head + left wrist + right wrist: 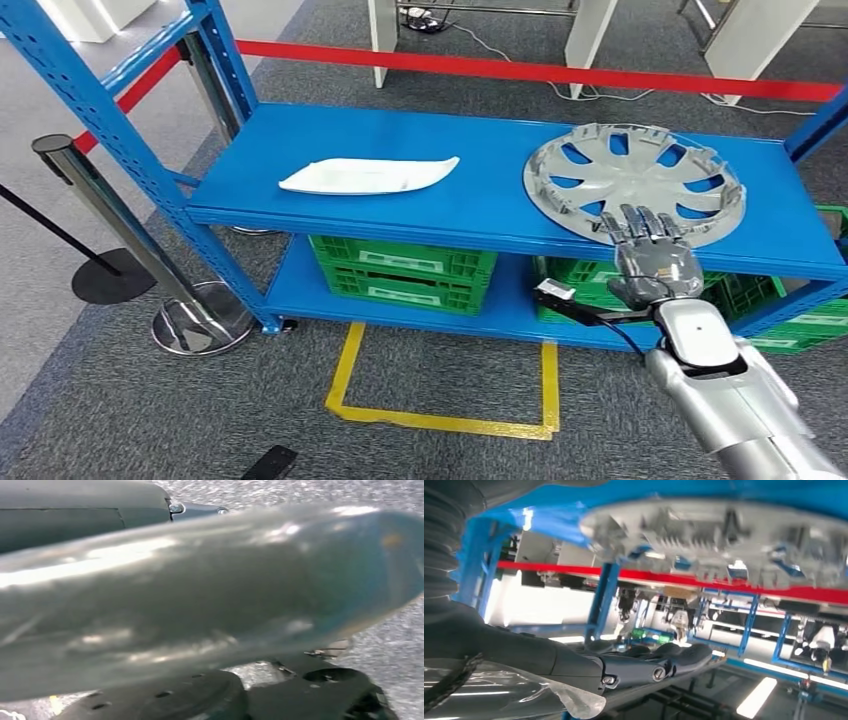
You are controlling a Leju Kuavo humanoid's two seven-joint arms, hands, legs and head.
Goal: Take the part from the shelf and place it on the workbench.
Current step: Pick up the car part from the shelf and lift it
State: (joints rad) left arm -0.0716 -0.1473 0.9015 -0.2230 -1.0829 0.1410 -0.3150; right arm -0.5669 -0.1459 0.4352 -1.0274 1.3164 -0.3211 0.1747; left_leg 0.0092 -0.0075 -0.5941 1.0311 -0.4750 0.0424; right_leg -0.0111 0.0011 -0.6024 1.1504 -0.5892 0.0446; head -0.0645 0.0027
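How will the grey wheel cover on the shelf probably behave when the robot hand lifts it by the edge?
The wheel cover looks like thin moulded plastic with open spokes, so it is probably light and slightly flexible. It lies flat, so rolling seems unlikely. Its smooth, shallow rim may slip from the right hand, whose fingers reach its near edge.

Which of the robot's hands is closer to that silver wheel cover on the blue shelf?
The right hand: its fingers reach the near rim of the wheel cover on the shelf. The left wrist view looks down at the floor, away from the shelf.
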